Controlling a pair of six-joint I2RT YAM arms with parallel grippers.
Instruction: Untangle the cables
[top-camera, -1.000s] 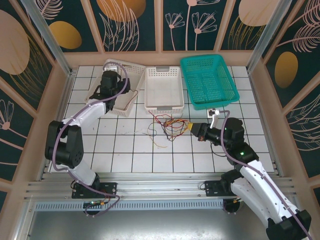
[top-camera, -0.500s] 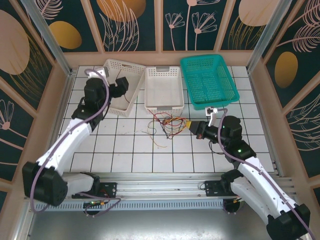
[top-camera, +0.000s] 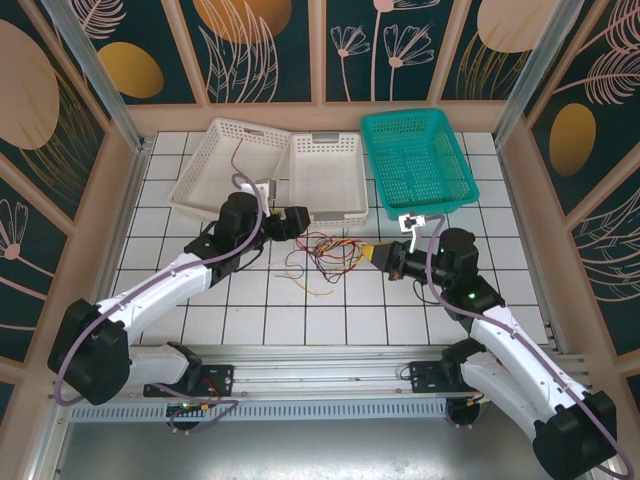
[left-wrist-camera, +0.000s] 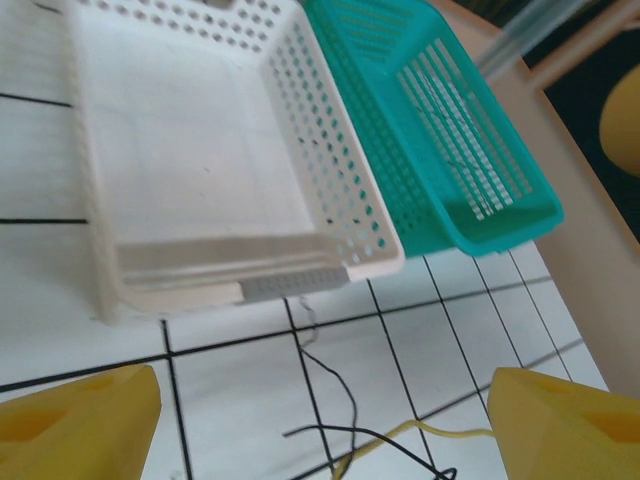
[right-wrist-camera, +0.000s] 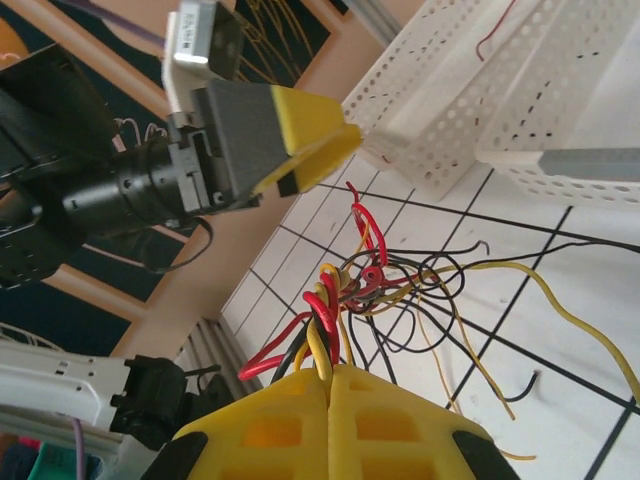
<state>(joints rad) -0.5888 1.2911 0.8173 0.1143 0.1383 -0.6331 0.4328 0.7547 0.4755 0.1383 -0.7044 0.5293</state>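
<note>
Near the middle of the white-tiled desk (top-camera: 360, 310) lies the tangle of red, black and yellow cables (top-camera: 327, 255), at 6 o'clock of the middle white basket (top-camera: 328, 180). The right claw (top-camera: 378, 256) sits at 3 o'clock of the tangle. Its yellow fingers (right-wrist-camera: 290, 430) are clenched together on a bunch of red, yellow and black strands, which fan out from the pinch across the tiles. The left claw (top-camera: 292, 220) hovers at 10 o'clock of the tangle, close to the near rim of the middle basket. It is released, its two yellow fingertips (left-wrist-camera: 75, 420) spread wide apart, with a black strand and a yellow strand on the tiles below them. A single red wire (top-camera: 237, 152) lies apart from the tangle, inside the left white basket (top-camera: 200, 190), which sits askew beside the middle one. The teal basket (top-camera: 415, 160) stands at 1 o'clock of the tangle, just beside the middle basket.
</note>
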